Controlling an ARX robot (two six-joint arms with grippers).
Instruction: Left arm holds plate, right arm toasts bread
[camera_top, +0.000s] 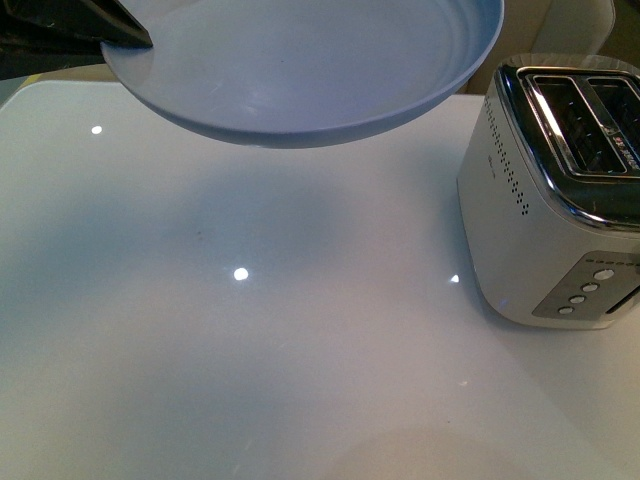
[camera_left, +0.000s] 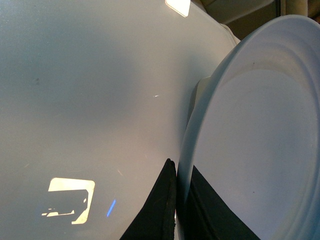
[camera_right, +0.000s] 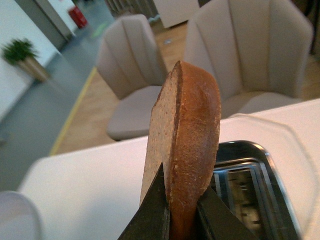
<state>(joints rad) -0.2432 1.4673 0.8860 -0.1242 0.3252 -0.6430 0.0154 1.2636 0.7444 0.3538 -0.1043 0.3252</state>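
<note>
Gripping the plate (camera_top: 320, 60) by its rim, the left gripper (camera_top: 128, 35) was clamped tight, holding it up off the table (camera_top: 250, 350). The right gripper (camera_right: 182, 220) pinched the bread (camera_right: 192, 135) on edge, near the toaster (camera_top: 540, 230) slots. I'd hold the slice vertical, line it up with a slot and lower it straight. The tabletop was glossy white, with beige chairs (camera_right: 250, 50) and a plant (camera_right: 17, 50) behind.

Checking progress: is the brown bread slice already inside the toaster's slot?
No, the light brown bread slice is clamped in the right gripper, outside the chrome-topped white toaster.
</note>
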